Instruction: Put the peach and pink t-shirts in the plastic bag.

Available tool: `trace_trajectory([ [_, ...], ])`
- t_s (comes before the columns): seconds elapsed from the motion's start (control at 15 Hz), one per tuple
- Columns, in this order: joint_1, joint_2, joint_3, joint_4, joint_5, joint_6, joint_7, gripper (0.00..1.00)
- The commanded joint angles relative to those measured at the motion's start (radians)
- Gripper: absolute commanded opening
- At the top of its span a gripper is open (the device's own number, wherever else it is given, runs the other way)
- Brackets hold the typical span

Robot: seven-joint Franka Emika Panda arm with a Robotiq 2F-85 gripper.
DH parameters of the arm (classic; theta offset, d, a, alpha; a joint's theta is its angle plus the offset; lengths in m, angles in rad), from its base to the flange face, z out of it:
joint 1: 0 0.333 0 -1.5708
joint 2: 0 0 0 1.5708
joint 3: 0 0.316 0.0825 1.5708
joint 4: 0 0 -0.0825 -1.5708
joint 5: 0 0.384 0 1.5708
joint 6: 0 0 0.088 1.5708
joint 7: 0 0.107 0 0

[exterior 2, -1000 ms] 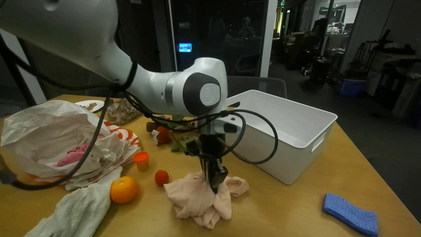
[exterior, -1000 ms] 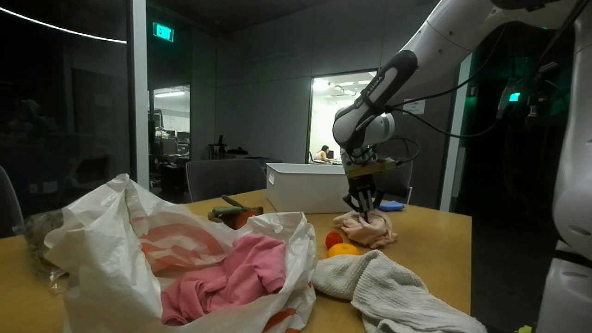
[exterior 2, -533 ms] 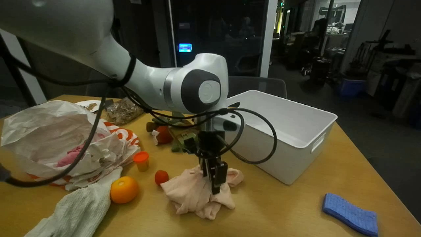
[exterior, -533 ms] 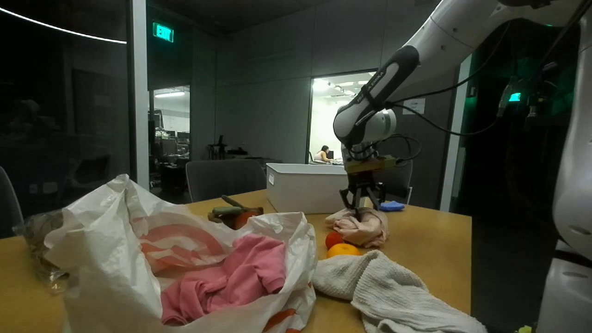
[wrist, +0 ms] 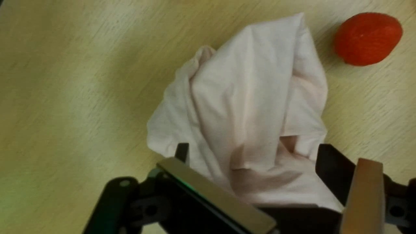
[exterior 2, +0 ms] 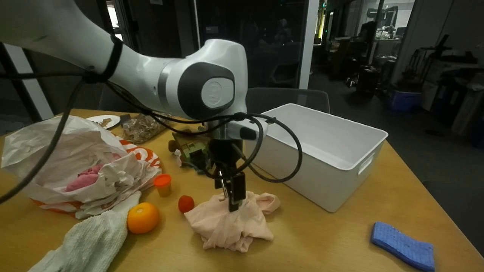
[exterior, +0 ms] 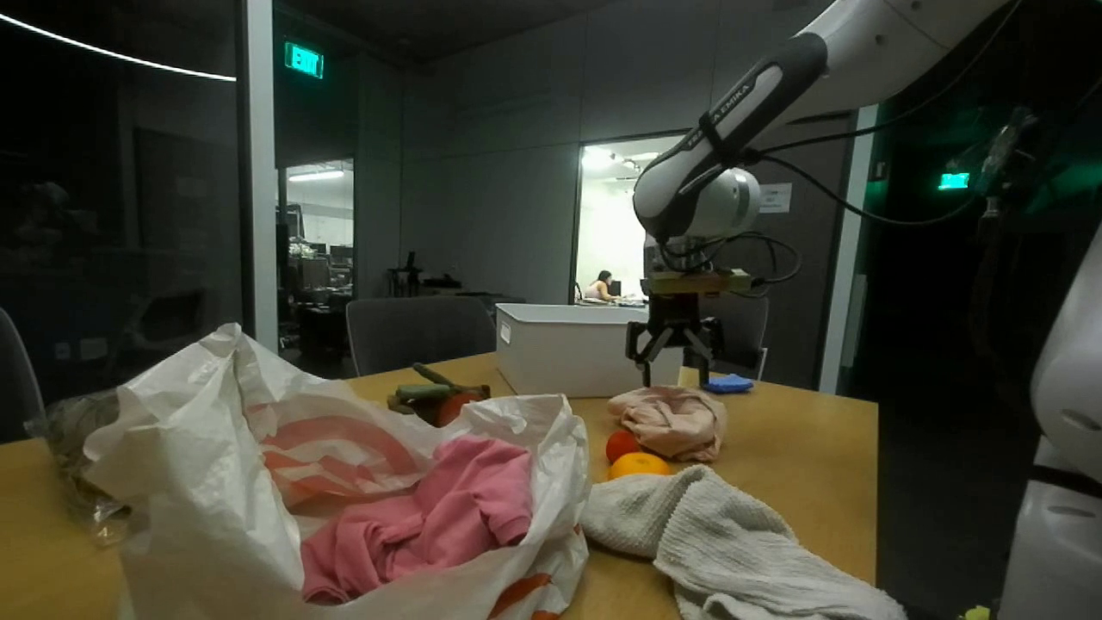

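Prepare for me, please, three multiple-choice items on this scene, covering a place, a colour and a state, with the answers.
1) Where does the pink t-shirt lie?
A) On a chair
B) Inside the plastic bag
C) On the floor

2) What colour is the open box?
A) Black
B) Blue
C) White

3) How does the pincer over the peach t-shirt stand?
A) Open
B) Shut on the t-shirt
C) Shut on nothing

1: B, both exterior views show it within the bag.
2: C, its walls and rim look white.
3: A, its fingers stand apart in the wrist view.
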Motion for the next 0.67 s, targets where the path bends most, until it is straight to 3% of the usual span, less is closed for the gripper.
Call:
trace_trajectory([
  [0.0,0.011,0.013,0.009,-0.036,0.073,0.097,-0.096,1.00],
  [0.27,-0.002,0.108,0.007,-0.035,-0.003,0.207,-0.063,1.00],
  [0.6,0.003,0.214,-0.010,0.009,-0.009,0.229,-0.072,1.00],
])
